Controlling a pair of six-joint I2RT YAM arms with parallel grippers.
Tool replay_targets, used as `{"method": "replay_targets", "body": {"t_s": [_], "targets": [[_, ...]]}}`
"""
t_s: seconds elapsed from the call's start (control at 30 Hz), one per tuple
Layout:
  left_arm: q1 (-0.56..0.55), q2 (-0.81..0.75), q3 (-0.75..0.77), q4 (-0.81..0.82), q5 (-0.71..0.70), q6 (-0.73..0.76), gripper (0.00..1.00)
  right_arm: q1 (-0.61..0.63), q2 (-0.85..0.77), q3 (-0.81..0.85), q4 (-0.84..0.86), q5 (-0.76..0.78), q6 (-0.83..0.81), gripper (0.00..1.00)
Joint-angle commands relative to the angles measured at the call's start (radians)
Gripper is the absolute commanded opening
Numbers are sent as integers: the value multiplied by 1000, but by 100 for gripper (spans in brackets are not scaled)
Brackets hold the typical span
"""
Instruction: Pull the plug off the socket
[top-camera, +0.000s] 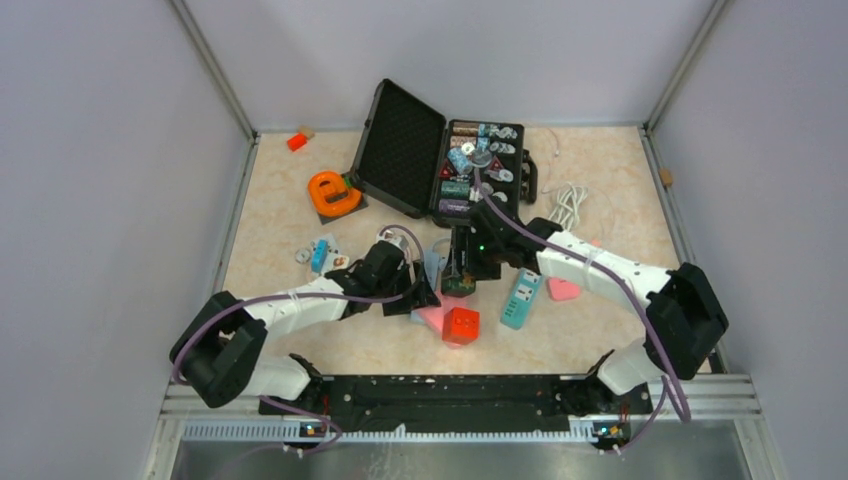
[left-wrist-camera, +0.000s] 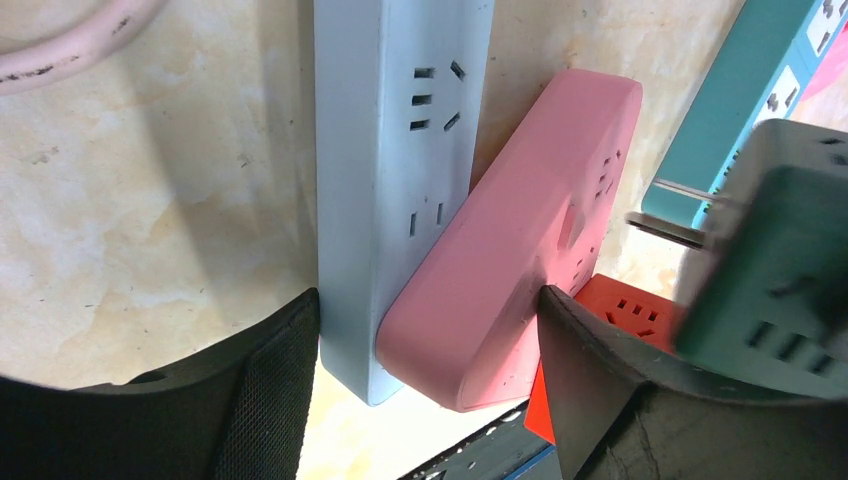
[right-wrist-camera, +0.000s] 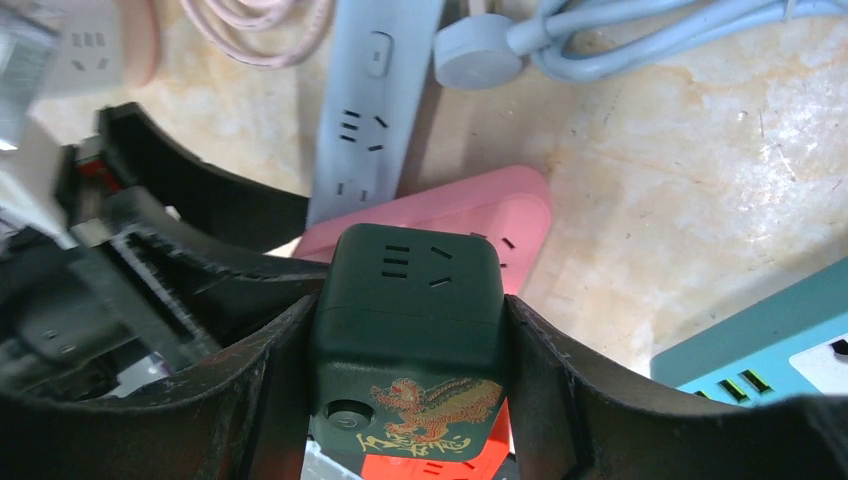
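Green cube plug (right-wrist-camera: 410, 280): likely rigid, light, smooth plastic; grip flat sides.
Right gripper (right-wrist-camera: 405, 320): pinching plug.
Left gripper (left-wrist-camera: 425, 300): straddles pink socket strip (left-wrist-camera: 520, 250); squeeze cannot tell.

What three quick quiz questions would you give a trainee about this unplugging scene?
1. True or false: the right claw is shut on the dark green cube adapter.
2. Which lies between the fingers of the left claw, beside the pale blue power strip? A black power strip, B pink power strip, C yellow power strip.
3. Are the adapter's prongs seated in a socket or bare?
Key: 1 true; 2 B; 3 bare, clear of any socket.
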Motion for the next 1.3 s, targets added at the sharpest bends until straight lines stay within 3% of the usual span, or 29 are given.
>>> {"method": "replay_targets", "body": {"t_s": [0.0, 0.23, 0.4, 0.63, 0.83, 1.1, 1.27], "targets": [[11, 49, -45, -232, -198, 56, 51, -40, -123, 49, 56, -14, -19, 0], [14, -16, 57, -228, -98, 113, 81, -141, -228, -4, -18, 194, -15, 0], [17, -39, 132, -224, -99, 140, 98, -215, -235, -46, -13, 213, -37, 0], [23, -70, 163, -231, -110, 158, 99, -337, -174, -88, 67, 75, -104, 0], [28, -129, 144, -238, -140, 158, 99, -345, -47, -40, 51, -84, -208, 1], [31, -216, 105, -189, -187, 164, 99, -347, 64, -27, 85, -247, -289, 22], [31, -242, 91, -177, -219, 164, 99, -349, 127, -17, 68, -223, -301, 46]]}}
